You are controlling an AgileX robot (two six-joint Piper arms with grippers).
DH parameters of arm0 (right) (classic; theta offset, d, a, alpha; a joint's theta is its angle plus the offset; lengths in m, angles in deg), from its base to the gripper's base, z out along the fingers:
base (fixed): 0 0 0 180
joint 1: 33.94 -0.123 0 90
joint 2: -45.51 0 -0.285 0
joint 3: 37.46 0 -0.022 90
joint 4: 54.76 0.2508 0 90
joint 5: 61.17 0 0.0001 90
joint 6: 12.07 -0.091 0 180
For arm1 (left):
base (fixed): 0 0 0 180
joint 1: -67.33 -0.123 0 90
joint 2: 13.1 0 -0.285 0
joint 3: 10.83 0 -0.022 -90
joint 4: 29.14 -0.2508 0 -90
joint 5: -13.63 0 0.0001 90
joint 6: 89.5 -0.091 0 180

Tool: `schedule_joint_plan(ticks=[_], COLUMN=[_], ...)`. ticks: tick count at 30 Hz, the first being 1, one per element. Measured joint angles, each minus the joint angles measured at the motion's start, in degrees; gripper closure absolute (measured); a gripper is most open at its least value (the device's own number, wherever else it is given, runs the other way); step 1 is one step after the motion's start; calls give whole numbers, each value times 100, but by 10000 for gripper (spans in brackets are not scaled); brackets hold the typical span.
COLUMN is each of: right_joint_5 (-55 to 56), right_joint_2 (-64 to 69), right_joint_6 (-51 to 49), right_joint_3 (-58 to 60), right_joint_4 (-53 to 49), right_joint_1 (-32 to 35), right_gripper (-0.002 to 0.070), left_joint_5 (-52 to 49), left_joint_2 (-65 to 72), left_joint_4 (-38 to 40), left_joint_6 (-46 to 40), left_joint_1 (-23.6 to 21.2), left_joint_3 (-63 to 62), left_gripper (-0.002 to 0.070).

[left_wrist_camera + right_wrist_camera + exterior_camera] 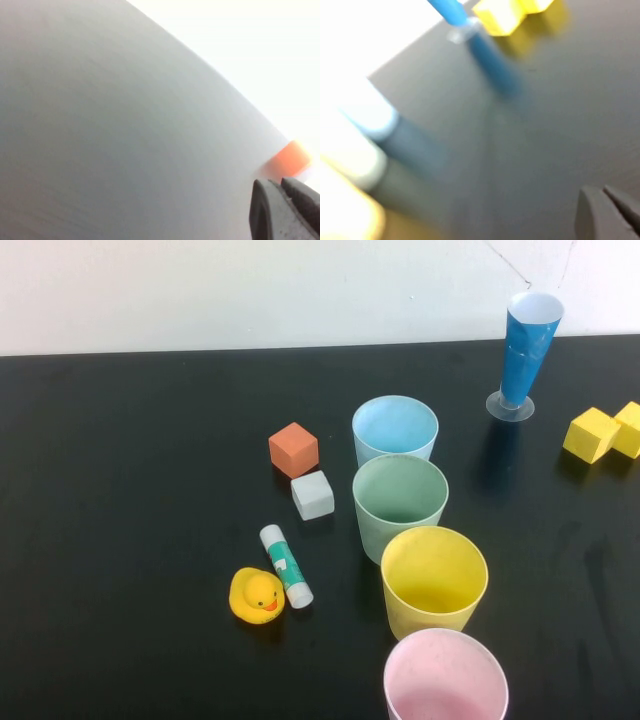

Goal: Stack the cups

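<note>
Four cups stand upright and apart in a row down the black table (130,490): light blue cup (395,428) farthest, then pale green cup (400,502), yellow cup (434,580) and pink cup (445,680) at the front edge. Neither arm shows in the high view. In the left wrist view my left gripper (280,184) is shut on nothing, with the orange cube beyond its fingertips. My right gripper (602,190) is also shut and empty, with the blurred light blue cup (372,117) and yellow cup (345,215) off to one side.
Left of the cups lie an orange cube (293,449), a grey cube (313,494), a glue stick (286,565) and a yellow rubber duck (257,595). A tall blue cone (525,350) and two yellow blocks (603,432) stand at the back right.
</note>
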Motion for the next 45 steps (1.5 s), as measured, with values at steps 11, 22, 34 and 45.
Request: schedule_joint_plan(ticks=[11, 22, 34, 45], right_joint_5=[271, 283, 308, 73], right_joint_2=[0, 0, 0, 0], right_joint_6=[271, 1324, 1783, 2057], right_joint_3=[0, 0, 0, 0], right_joint_4=[1053, 1041, 1041, 1041], right_joint_1=[0, 0, 0, 0], right_gripper=[679, 679, 679, 679], left_joint_5=[690, 559, -2343, -4092], left_joint_2=[0, 0, 3077, 6111], left_joint_4=[3126, 3161, 1528, -9], left_joint_6=[779, -679, -3546, -3755], left_joint_1=[0, 0, 0, 316], left_joint_3=[0, -15, -3153, -6400], left_gripper=[675, 675, 675, 675])
